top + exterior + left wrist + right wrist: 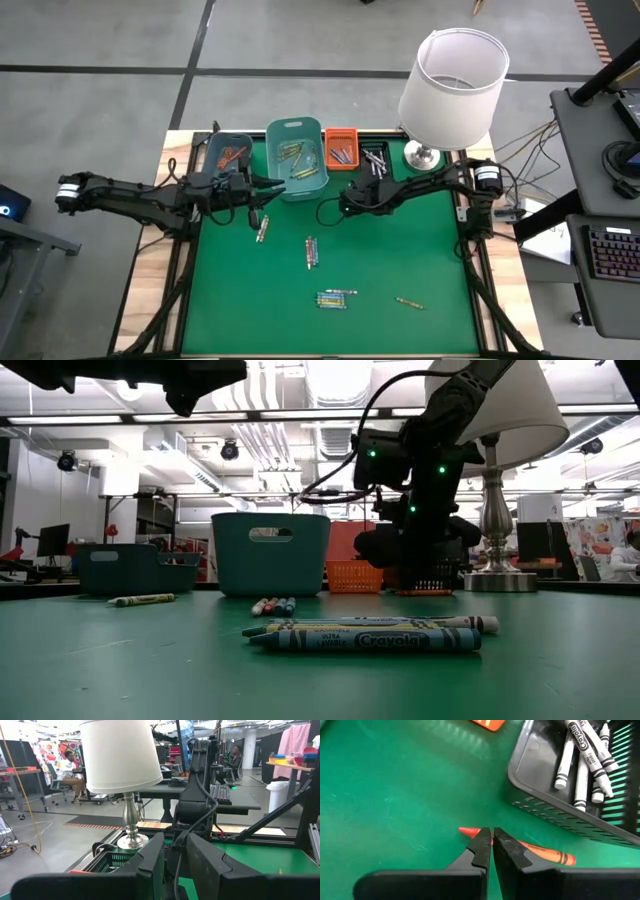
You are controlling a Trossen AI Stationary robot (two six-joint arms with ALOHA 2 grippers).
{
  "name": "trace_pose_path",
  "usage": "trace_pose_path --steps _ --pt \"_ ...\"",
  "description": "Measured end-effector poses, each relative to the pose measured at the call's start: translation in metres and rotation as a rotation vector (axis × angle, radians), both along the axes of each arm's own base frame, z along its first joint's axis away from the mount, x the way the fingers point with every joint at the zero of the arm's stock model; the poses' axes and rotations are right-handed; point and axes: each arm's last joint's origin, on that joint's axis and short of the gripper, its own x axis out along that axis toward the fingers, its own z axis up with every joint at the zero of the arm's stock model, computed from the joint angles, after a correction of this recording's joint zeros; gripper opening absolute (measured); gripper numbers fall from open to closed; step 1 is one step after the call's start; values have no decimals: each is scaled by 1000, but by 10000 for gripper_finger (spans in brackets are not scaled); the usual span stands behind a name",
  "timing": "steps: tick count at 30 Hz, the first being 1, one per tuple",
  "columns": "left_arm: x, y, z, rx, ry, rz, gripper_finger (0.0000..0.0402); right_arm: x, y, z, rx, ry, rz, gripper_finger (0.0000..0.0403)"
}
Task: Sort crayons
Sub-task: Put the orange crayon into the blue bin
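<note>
Crayons lie on the green mat: a group in the middle near the front edge (336, 297) (370, 635), a few at the centre (311, 252), a few at the left (262, 228), and one at the right (408, 302). My right gripper (364, 193) (492, 840) is low over the mat in front of the orange bin (340, 147), shut above an orange crayon (540, 851). My left gripper (268, 183) (175, 857) hangs level at the near left side of the teal bin (297, 158), open and empty. My right gripper holds nothing; its two fingertips are over the orange crayon, close to the pointed end (466, 831). The fingers come from above and lie across the crayon. The rest of the crayon (555, 855) sticks out to one side, level on the mat.
Along the far edge stand a dark teal bin (228, 152), the teal bin, the orange bin and a black bin (375, 158) (580, 775) holding white crayons. A lamp with a white shade (455, 80) stands at the far right corner. Bare mat lies between the crayon groups.
</note>
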Motion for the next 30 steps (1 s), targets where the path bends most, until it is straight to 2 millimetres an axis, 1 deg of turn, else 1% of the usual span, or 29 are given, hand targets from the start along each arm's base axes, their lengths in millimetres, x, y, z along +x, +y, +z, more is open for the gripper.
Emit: trace_pose_path --steps 10,16,21,24,30 --pt "0 0 0 0 1 0 67 3 -1 -10 4 15 12 12" --pt "0 0 0 -2 2 0 67 3 1 -6 78 3 46 12" --pt "1 0 -1 -19 5 -1 67 4 7 7 196 -3 143 12" --pt "3 0 -3 -35 9 -3 67 1 8 20 238 21 220 12" --pt "6 0 -5 -78 13 -5 67 -13 6 46 302 141 363 12"
